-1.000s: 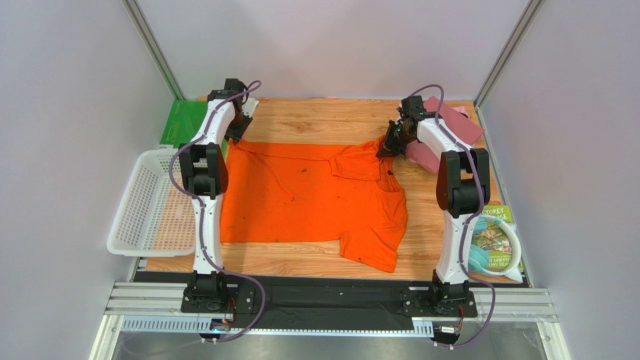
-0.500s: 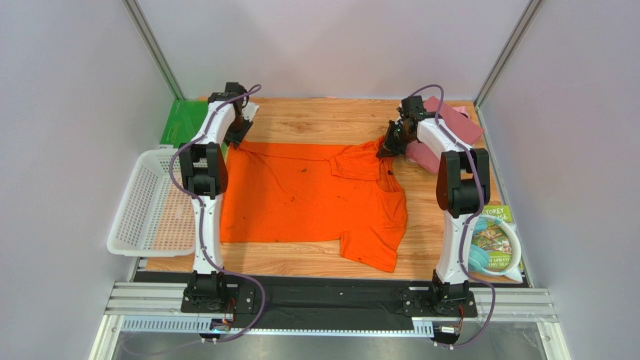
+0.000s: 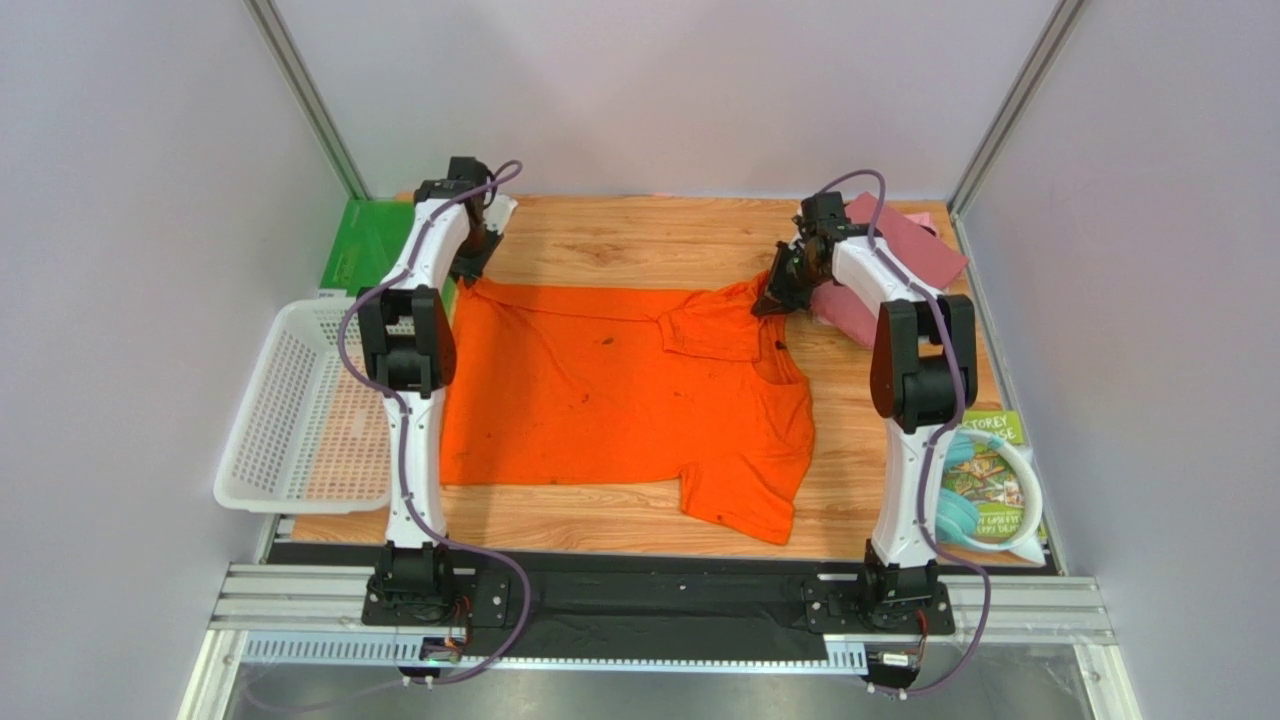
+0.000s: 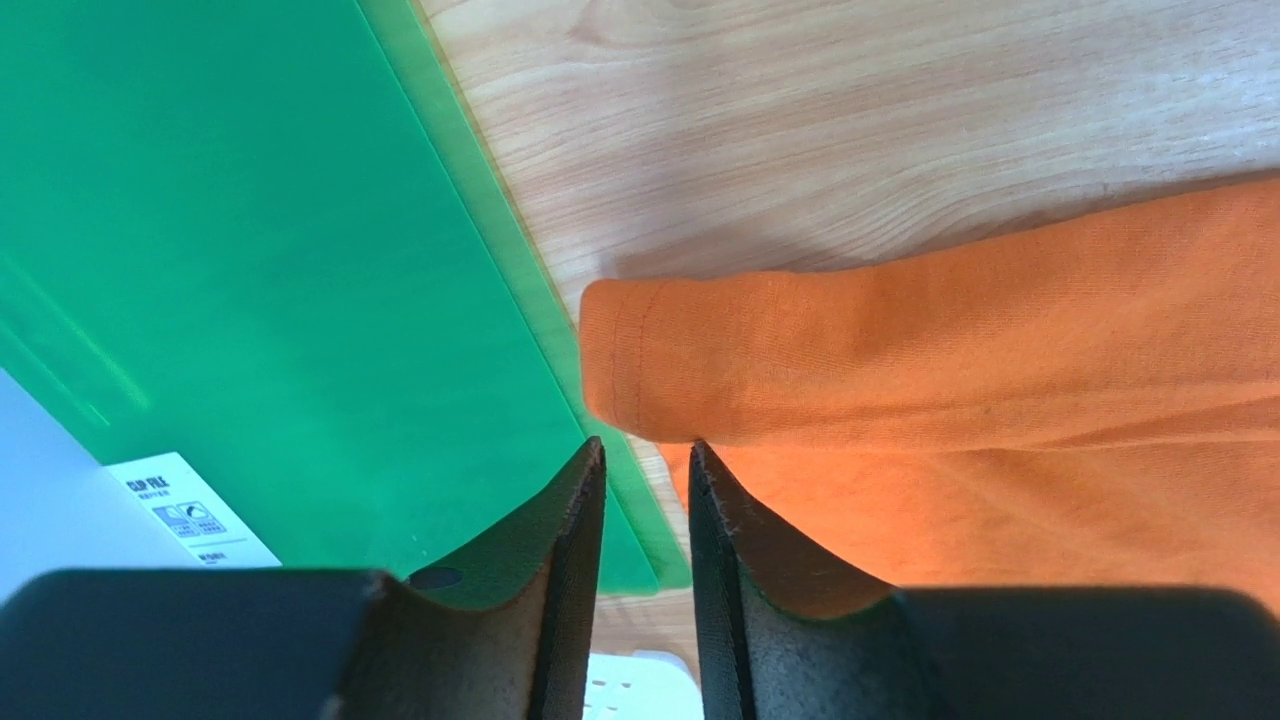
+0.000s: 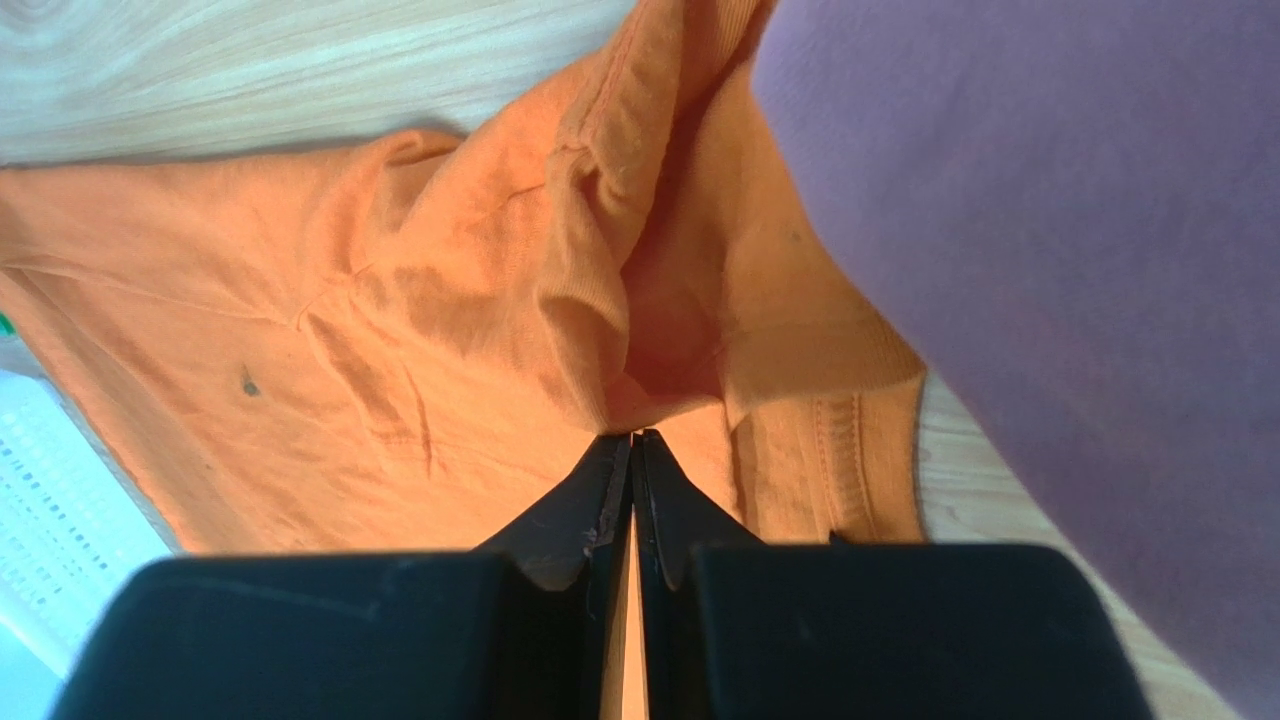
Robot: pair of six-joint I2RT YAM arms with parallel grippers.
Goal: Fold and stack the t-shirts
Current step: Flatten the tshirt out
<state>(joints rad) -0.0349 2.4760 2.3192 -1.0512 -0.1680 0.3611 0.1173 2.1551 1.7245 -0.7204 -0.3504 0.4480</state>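
Cloth fills the middle of the table point(image 3: 646, 225): the orange t-shirt point(image 3: 616, 398) lies spread out, its far edge bunched. There the right gripper point(image 5: 633, 450) pinches the bunch, fingers pressed together, likely to tug it flat. The left gripper point(image 4: 643, 473), fingers a slit apart, holds nothing beside the shirt's hem corner and green sheet point(image 4: 271, 225).

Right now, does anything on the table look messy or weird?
Yes. The orange t-shirt lies mostly flat, but its far right corner is bunched into rumpled folds where the right end effector pinches it. Small dark specks also dot the cloth.
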